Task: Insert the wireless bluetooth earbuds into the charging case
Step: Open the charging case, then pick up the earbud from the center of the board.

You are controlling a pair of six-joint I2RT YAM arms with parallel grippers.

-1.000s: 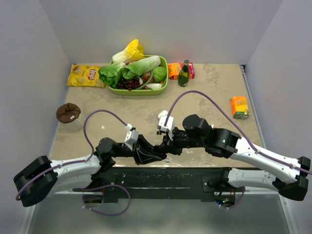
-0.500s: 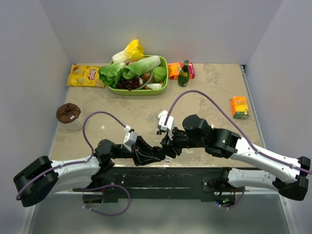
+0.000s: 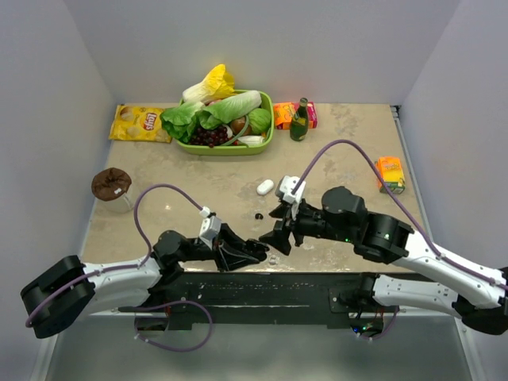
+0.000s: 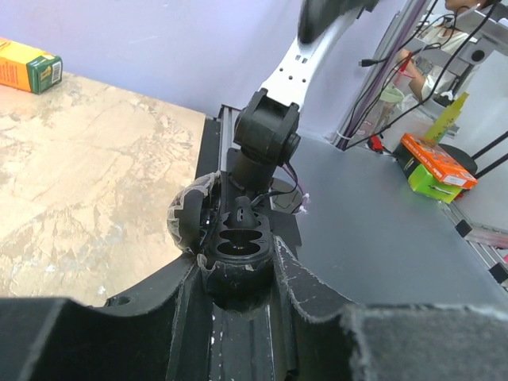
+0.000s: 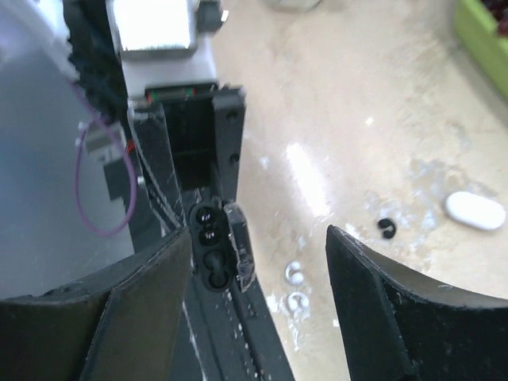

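Left tool [image 3: 252,254] was pinching the open black case [image 4: 236,248], slots facing up, at the surface's [image 3: 198,190] near edge. A loose black bud [image 3: 259,216] lay just beyond both tools, up-left of the right tool [image 3: 279,236], which was spread and empty, so the pick looked like the right's. Only the right wrist view clearly showed two whitish buds [image 5: 294,274] beside the case. The left wrist view showed one black bud seated in the case.
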